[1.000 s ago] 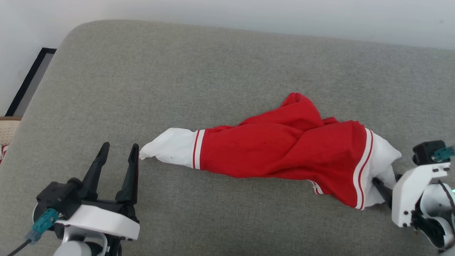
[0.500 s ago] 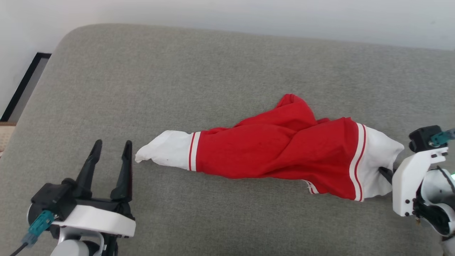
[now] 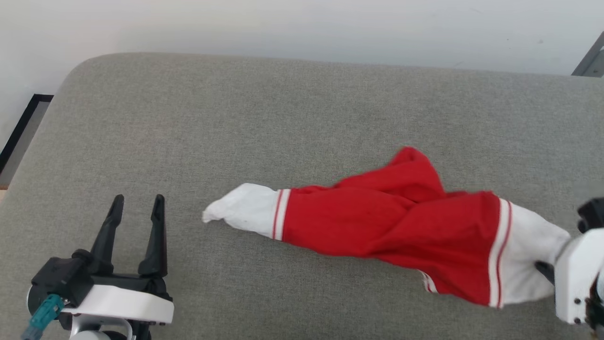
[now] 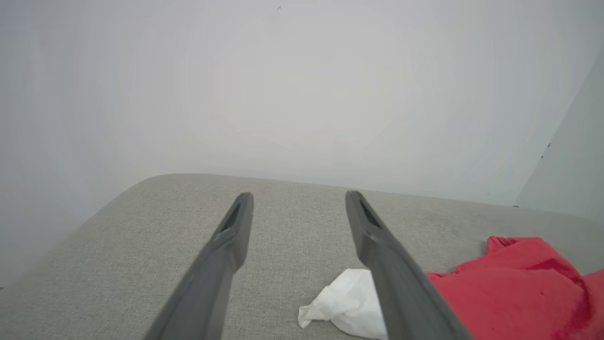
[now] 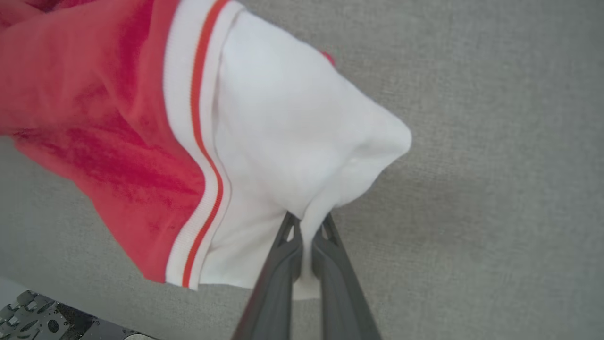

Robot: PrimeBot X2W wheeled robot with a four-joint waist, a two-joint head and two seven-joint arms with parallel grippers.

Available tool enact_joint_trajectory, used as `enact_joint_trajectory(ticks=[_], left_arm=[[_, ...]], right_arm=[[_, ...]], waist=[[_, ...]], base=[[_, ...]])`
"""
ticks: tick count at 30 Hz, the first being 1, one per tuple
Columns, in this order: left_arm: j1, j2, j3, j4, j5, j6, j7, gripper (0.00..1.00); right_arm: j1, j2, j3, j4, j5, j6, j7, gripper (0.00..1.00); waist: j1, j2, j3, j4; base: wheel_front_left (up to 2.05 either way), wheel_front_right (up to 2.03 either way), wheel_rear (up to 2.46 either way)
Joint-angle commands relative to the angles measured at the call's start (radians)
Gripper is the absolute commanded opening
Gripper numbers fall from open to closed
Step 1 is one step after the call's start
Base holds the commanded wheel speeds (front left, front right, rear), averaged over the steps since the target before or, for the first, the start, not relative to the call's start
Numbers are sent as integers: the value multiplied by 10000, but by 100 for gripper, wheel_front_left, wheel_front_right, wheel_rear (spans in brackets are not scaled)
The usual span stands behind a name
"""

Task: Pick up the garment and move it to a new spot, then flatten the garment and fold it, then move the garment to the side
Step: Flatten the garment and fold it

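Observation:
The garment is a red shirt with white sleeves and striped trim, stretched left to right across the grey cushion. My right gripper is shut on the white right sleeve, pinching a fold of it and lifting that end; in the head view that gripper sits at the far right edge. The other white sleeve lies on the cushion. My left gripper stands open at the lower left, apart from that sleeve, with nothing between its fingers.
A pale wall runs behind the cushion's far edge. A dark-framed strip lies off the cushion's left side. Bare cushion stretches beyond and in front of the garment.
My right gripper has closed on the white right sleeve and raised that end. The head camera has tilted, shifting the cushion and background down and slightly left. The left gripper stays open.

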Motion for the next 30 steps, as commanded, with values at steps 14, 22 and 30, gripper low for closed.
enact_joint_trajectory(ticks=[14, 22, 30], left_arm=[[-501, 183, -497, 45, -190, -791, 629, 100], [-1971, 951, -1325, -324, -1303, -1106, 2631, 100], [-4175, 1801, -2732, -415, -2770, -1162, 5290, 100]], right_arm=[[256, 718, -99, 620, -454, -1, -813, 100], [45, 935, -34, -564, -421, -1, -1535, 100], [-374, 1417, 60, -1427, -1059, -1, -3557, 100]], waist=[[0, -1, -53, -42], [0, -1, 73, -509], [0, -1, 323, -1239]], base=[[0, 0, 0], [0, 0, 0], [0, 0, 0]])
